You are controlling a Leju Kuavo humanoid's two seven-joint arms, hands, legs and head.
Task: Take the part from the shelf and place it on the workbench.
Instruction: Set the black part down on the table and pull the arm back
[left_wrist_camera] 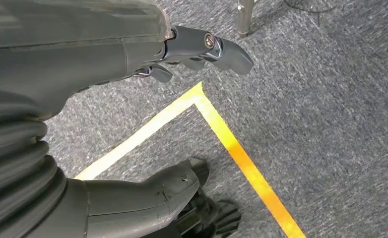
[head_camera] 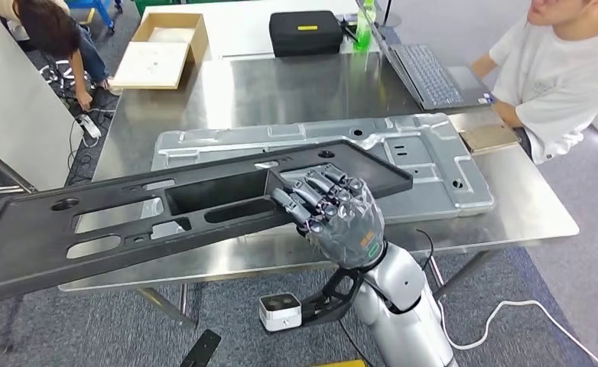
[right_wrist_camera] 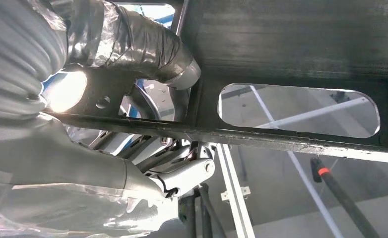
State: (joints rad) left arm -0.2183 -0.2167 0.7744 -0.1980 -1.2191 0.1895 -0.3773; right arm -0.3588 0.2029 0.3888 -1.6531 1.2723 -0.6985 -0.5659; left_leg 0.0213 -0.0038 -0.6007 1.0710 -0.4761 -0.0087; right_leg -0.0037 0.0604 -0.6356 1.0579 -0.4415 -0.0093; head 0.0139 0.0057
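A long black plastic panel with several cut-outs hangs tilted over the front edge of the steel workbench, its left end lower and off the table. My right hand grips the panel's near edge by the rectangular recess, fingers over the top. From below, in the right wrist view, the thumb presses the panel's underside. On the bench behind lies a silver stamped metal sheet. My left hand hangs over grey carpet, fingers apart, holding nothing.
A person in a white shirt sits at the bench's right by a laptop. A black case, green bottle and cardboard box stand at the back. Another person bends at far left. Yellow floor tape marks the carpet.
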